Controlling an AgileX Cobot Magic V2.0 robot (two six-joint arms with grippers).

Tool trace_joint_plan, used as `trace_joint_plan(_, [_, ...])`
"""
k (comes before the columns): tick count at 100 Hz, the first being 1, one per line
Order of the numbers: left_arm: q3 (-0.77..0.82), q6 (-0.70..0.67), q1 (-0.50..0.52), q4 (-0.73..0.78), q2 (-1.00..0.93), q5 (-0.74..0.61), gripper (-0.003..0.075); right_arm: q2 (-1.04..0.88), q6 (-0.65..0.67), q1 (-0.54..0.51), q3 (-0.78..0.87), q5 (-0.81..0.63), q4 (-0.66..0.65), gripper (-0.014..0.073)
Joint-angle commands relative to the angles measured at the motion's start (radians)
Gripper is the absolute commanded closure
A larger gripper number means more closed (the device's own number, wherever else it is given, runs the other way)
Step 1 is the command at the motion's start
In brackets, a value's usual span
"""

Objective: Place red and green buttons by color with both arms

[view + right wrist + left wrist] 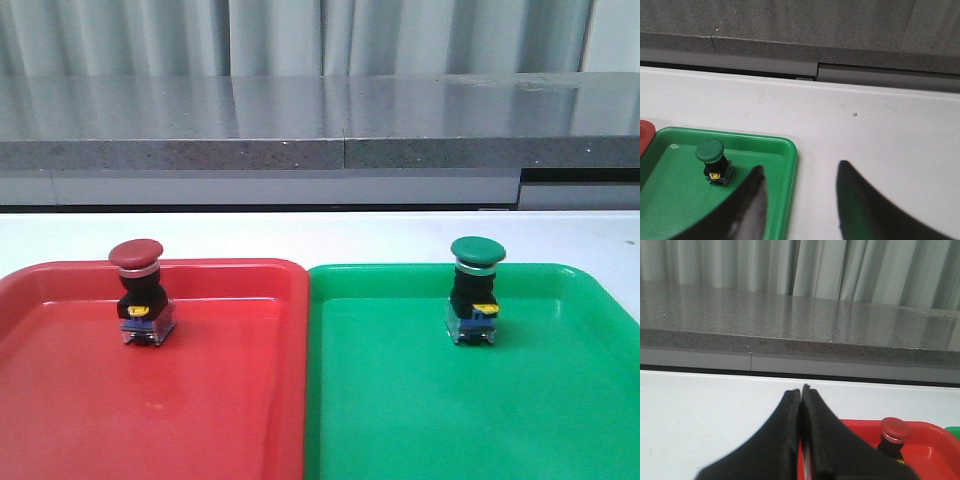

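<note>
The red button (140,295) stands upright in the red tray (60,400). The green button (474,290) stands upright in the green tray (400,420). Neither arm shows in the front view. In the left wrist view my left gripper (801,390) is shut and empty, over the white table near the red tray's edge (860,426), with the red button (894,436) off to one side. In the right wrist view my right gripper (801,170) is open and empty above the green tray's edge (791,165); the green button (714,161) stands apart from it.
The two trays lie side by side on a white table (320,235). A grey stone counter (320,125) runs along the back, with pale curtains behind it.
</note>
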Motion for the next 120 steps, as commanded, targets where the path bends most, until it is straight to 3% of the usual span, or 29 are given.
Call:
trace_joint_plan(1, [0.042,-0.005,0.004,-0.001,-0.028,-0.078,0.0740,-0.004,-0.001,-0.005,-0.022,-0.071,-0.024,0.0552])
trace_joint_plan(10, [0.042,-0.005,0.004,-0.001,-0.028,-0.078,0.0739,-0.004,-0.001,-0.005,-0.022,-0.071,-0.024,0.0712])
trace_joint_plan(100, [0.042,-0.005,0.004,-0.001,-0.028,-0.078,0.0739,-0.013,-0.001,-0.005,-0.016,-0.073,-0.023,0.0704])
trace_joint_plan(111, [0.042,-0.005,0.004,-0.001,-0.028,-0.078,0.0739,-0.054,-0.001,-0.005,0.024,-0.105,-0.012,0.0704])
trace_joint_plan(120, [0.042,-0.005,0.004,-0.001,-0.028,-0.078,0.0739,-0.123,-0.007,-0.005,0.095,-0.215,0.000,0.0704])
